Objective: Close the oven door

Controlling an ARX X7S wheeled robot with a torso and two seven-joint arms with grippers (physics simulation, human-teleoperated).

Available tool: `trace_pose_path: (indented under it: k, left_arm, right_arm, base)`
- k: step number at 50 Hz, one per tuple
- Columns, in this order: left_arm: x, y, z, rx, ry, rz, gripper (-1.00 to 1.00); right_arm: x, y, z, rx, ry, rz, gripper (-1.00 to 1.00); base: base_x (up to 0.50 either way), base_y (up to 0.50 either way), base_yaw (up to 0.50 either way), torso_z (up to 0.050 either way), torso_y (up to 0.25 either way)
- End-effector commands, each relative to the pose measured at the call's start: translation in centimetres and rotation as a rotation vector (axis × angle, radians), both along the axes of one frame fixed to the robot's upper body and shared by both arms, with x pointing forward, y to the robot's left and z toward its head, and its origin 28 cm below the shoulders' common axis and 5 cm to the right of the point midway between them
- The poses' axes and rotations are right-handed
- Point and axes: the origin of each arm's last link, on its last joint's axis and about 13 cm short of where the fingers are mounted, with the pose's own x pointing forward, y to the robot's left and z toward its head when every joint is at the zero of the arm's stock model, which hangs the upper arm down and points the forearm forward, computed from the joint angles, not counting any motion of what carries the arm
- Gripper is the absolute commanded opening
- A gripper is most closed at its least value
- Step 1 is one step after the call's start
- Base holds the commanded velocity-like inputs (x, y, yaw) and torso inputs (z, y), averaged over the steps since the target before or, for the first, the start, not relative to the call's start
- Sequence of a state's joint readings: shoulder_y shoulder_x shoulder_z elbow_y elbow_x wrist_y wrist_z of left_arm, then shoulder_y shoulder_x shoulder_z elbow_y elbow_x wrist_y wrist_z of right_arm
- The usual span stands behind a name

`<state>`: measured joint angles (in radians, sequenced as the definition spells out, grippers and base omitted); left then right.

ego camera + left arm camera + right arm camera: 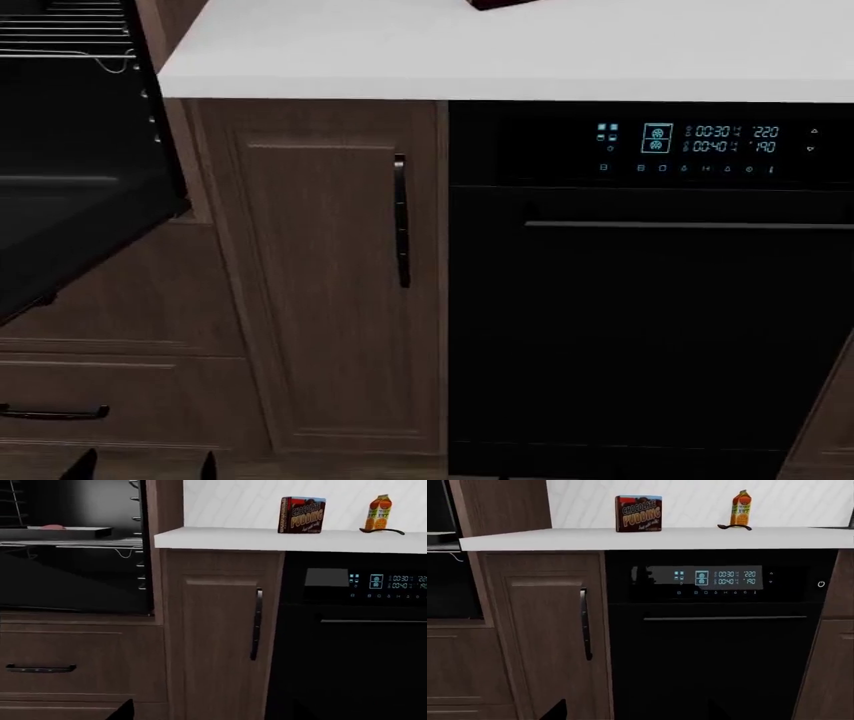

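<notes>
The oven door [67, 230] hangs open above the left gripper [144, 466], whose fingers are apart. I cannot tell the right gripper's [557, 711] spread.

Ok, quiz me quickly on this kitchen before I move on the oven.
1. True or false: the wide flat black oven door with the dark glass centre is shut.
2. What stands on the white countertop with the brown chocolate pudding box? A) orange juice carton B) steel kettle C) frying pan
3. Fill in: the brown wooden cabinet door has a black ____ bar handle.

Key: 1 false, it hangs open; 2 A; 3 vertical.
</notes>
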<state>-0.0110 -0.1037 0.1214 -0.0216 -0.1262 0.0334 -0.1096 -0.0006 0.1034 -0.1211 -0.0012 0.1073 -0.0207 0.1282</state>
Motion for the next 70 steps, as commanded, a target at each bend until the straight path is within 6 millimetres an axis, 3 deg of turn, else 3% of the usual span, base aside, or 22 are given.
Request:
trace_pose_path:
  k: [1,16,20,21,22,33,37,38,40,44,46,48,49,50,53,55,56,57,66,68,69,70]
  left_arm:
    - [0.0,0.0,-1.1,0.005,0.0,0.006,1.0]
    - [0.0,0.1,-0.2,0.018,0.008,0.021,1.0]
    - [0.0,0.1,-1.2,0.019,0.009,0.02,1.0]
    - [0.0,0.1,-0.2,0.019,0.009,0.02,1.0]
    - [0.0,0.1,-1.2,0.019,0.01,0.02,1.0]
    - [0.0,0.1,-1.4,0.02,0.01,0.014,1.0]
    - [0.0,0.1,1.2,0.021,0.011,0.015,1.0]
    - [0.0,0.1,-0.8,0.022,0.011,0.016,1.0]
    - [0.0,0.1,-1.3,0.023,0.013,0.017,1.0]
    - [0.0,0.1,-1.3,0.025,0.014,0.018,1.0]
    - [0.0,0.1,0.6,0.025,0.014,0.017,1.0]
    - [0.0,0.1,-1.0,0.026,0.015,0.016,1.0]
    - [0.1,0.1,0.9,0.026,0.015,0.016,1.0]
    - [0.0,0.1,-0.9,0.027,0.015,0.016,1.0]
    - [0.0,0.1,-1.3,0.027,0.015,0.015,1.0]
    - [0.0,0.1,1.1,0.027,0.016,0.014,1.0]
    - [0.0,0.1,-1.0,0.027,0.014,0.013,1.0]
    - [0.0,0.1,-1.2,0.028,0.016,0.013,1.0]
    - [0.0,0.1,-1.3,0.03,0.018,0.01,1.0]
    - [0.0,0.0,1.0,0.03,0.018,0.011,1.0]
    - [0.0,0.1,-1.1,0.029,0.017,0.01,1.0]
    - [0.0,0.1,-1.2,0.029,0.018,0.011,1.0]
  right_arm:
    - [0.0,0.0,0.1,0.0,-0.002,-0.002,1.0]
    - [0.0,0.0,0.1,0.0,0.0,-0.001,1.0]
    - [0.0,0.0,0.1,0.001,-0.002,-0.002,1.0]
    - [0.0,0.0,0.0,0.001,-0.002,-0.003,1.0]
    - [0.0,0.0,0.0,0.001,-0.002,-0.003,1.0]
    - [0.0,0.0,0.0,0.001,-0.001,-0.005,1.0]
    - [0.0,0.0,0.0,0.001,0.001,-0.005,1.0]
    - [0.0,0.0,0.0,0.001,0.0,-0.005,1.0]
    - [0.0,0.0,0.0,0.001,-0.001,-0.004,1.0]
    - [0.0,0.0,0.0,0.002,-0.001,-0.004,1.0]
    - [0.0,0.0,0.1,0.003,-0.002,-0.004,1.0]
    - [0.0,0.0,0.1,0.003,-0.003,-0.004,1.0]
    - [0.0,0.0,0.1,0.003,-0.003,-0.005,1.0]
    - [0.0,-0.1,0.1,0.004,-0.003,-0.005,1.0]
    - [0.0,-0.1,0.0,0.003,-0.001,-0.004,1.0]
    - [0.1,0.0,0.0,0.003,0.002,-0.004,1.0]
    - [0.1,0.0,0.0,0.003,0.003,-0.004,1.0]
    - [0.1,0.0,0.0,0.003,0.004,-0.004,1.0]
    - [0.0,0.0,0.0,0.003,0.006,-0.002,1.0]
    - [0.0,0.0,0.0,0.003,0.005,-0.002,1.0]
    - [0.0,0.0,0.0,0.004,0.004,-0.002,1.0]
    - [0.0,0.0,0.0,0.004,0.003,-0.002,1.0]
  base:
    - [0.0,0.0,0.0,0.0,0.0]
    - [0.0,0.0,0.0,-0.021,0.0]
    - [0.0,0.0,0.0,-0.033,0.0]
    - [0.0,0.0,0.0,-0.033,0.0]
    - [0.0,0.0,0.0,-0.033,0.0]
    - [0.0,0.0,0.0,-0.033,0.0]
    - [0.0,0.0,0.0,-0.033,0.0]
    - [0.0,0.0,0.0,-0.032,0.0]
    - [0.0,0.0,0.0,-0.032,0.0]
    - [0.0,0.0,0.0,-0.033,0.0]
    - [0.0,0.0,0.0,-0.033,0.0]
    - [0.0,0.0,0.0,-0.033,0.0]
    - [0.0,0.0,0.0,-0.032,0.0]
    - [0.0,0.0,0.0,-0.033,0.0]
    - [0.0,0.0,0.0,-0.033,0.0]
    - [0.0,0.0,0.0,-0.033,0.0]
    - [0.0,0.0,0.0,-0.032,0.0]
    - [0.0,0.0,0.0,-0.033,0.0]
    - [0.0,0.0,0.0,-0.033,0.0]
    - [0.0,0.0,0.0,-0.033,0.0]
    - [0.0,0.0,0.0,-0.033,0.0]
    - [0.0,0.0,0.0,-0.033,0.0]
